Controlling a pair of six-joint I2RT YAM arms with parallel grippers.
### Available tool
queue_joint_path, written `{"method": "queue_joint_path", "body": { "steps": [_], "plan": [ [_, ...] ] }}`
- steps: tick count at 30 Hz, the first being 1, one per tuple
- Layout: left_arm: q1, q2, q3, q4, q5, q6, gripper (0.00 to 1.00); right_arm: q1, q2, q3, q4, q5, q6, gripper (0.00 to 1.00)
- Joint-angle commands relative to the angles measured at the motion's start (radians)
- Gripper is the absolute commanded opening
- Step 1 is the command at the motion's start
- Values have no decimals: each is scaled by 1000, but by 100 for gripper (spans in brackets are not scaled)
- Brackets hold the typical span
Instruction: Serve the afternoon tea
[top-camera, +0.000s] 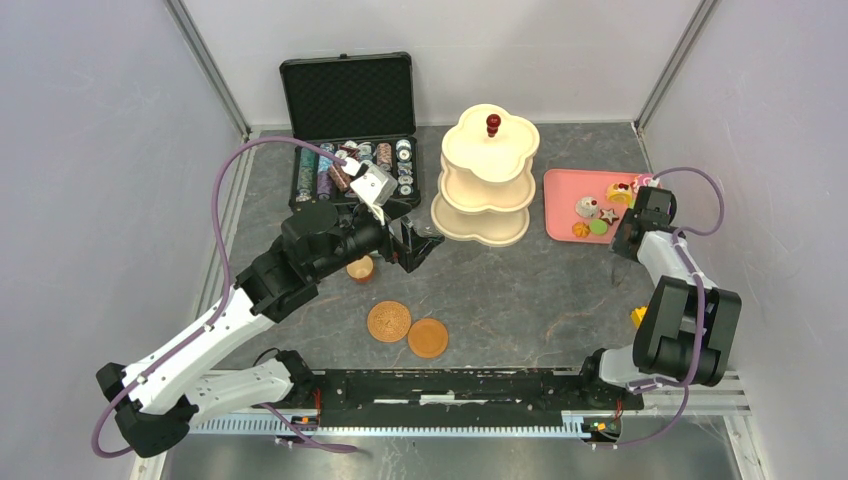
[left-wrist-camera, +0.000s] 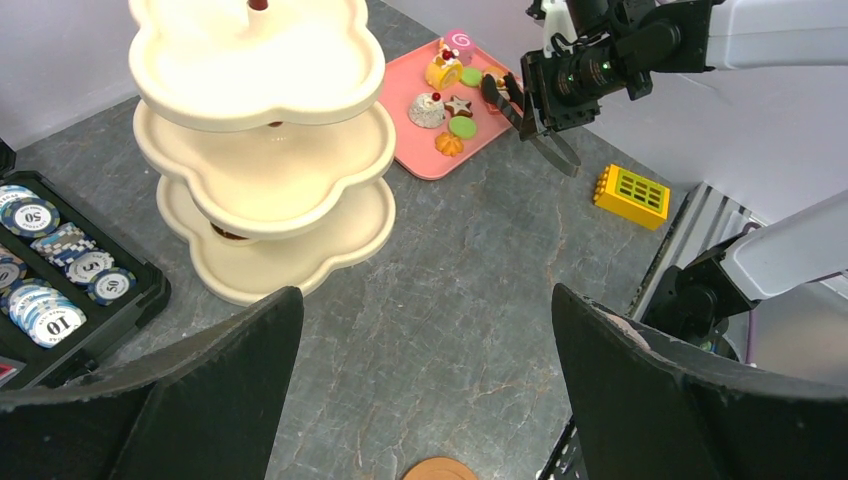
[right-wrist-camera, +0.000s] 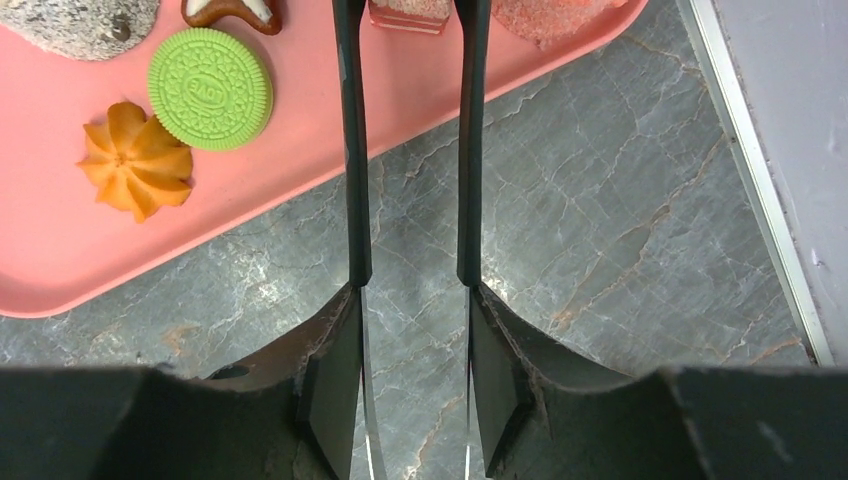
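Note:
The cream three-tier stand (top-camera: 488, 190) with its red knob (top-camera: 493, 123) stands at the back centre and its tiers show bare. My left gripper (top-camera: 418, 245) is open and empty just left of the stand's base (left-wrist-camera: 300, 265), above bare table (left-wrist-camera: 425, 300). The small brown cup (top-camera: 360, 268) stands under the left arm. Two brown saucers (top-camera: 389, 321) (top-camera: 427, 338) lie in front. Toy pastries lie on a pink tray (top-camera: 562, 225). My right gripper (right-wrist-camera: 405, 8) is open, its fingers narrowly straddling a pink pastry (right-wrist-camera: 405, 14) at the tray's right edge. No teal cup is in view.
An open black case of poker chips (top-camera: 350, 170) sits back left, close behind the left gripper. A yellow brick (left-wrist-camera: 632, 192) lies near the right arm. On the tray (right-wrist-camera: 60, 260) are a green cookie (right-wrist-camera: 210, 88) and an orange pastry (right-wrist-camera: 137, 168). Walls enclose both sides.

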Motion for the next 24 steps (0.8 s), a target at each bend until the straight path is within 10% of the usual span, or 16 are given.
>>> {"method": "queue_joint_path", "body": {
  "steps": [1,17,24],
  "plan": [
    [-9,-13,10,24,-17,-12,100,-7,37,52,44,7,14,45],
    [-12,-12,7,31,-2,-21,100,-6,-53,8,44,20,-18,2],
    [-12,-13,4,34,1,-24,100,3,-127,-6,34,-54,-37,0]
  ]
}}
